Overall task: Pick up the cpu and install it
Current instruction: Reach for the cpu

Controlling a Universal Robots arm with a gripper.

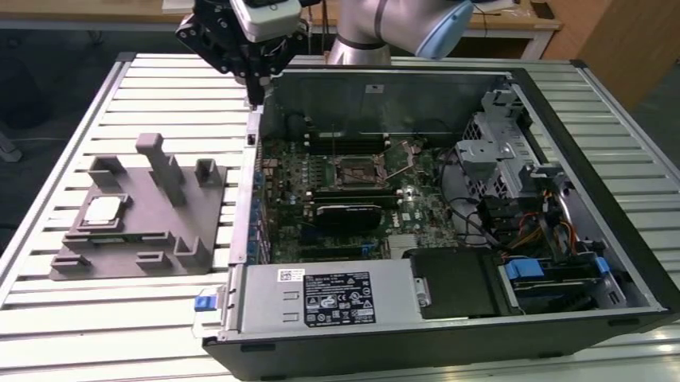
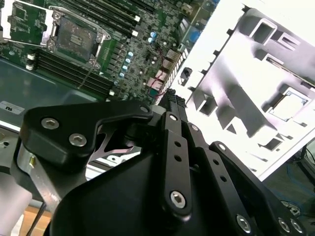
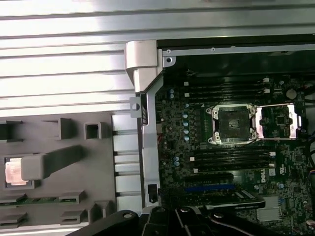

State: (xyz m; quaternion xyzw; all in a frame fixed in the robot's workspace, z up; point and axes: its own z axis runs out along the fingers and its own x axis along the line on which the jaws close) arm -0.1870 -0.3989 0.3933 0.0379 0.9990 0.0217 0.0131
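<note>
The cpu [image 1: 104, 208], a small pale square chip, lies in a recess of the grey fixture [image 1: 159, 239] on the exterior view's left, outside the computer case. In the second wrist view the cpu [image 2: 290, 104] shows in the same recess, and in the first wrist view the cpu [image 3: 14, 172] sits partly behind a fixture post. The motherboard's socket [image 1: 354, 169] stands bare with its latch frame swung open, as both wrist views show: socket [image 2: 76, 37], socket [image 3: 231, 123]. My gripper [image 1: 255, 94] hangs high over the case's far corner nearest the fixture, fingers [image 2: 172, 98] shut together on nothing.
The open computer case [image 1: 595, 239] holds a black finned module [image 1: 345, 215], a power supply [image 1: 330, 294] at the near side and a drive cage [image 1: 499, 151] with cables at the exterior view's right. Everything rests on a slatted metal table [image 1: 64, 318].
</note>
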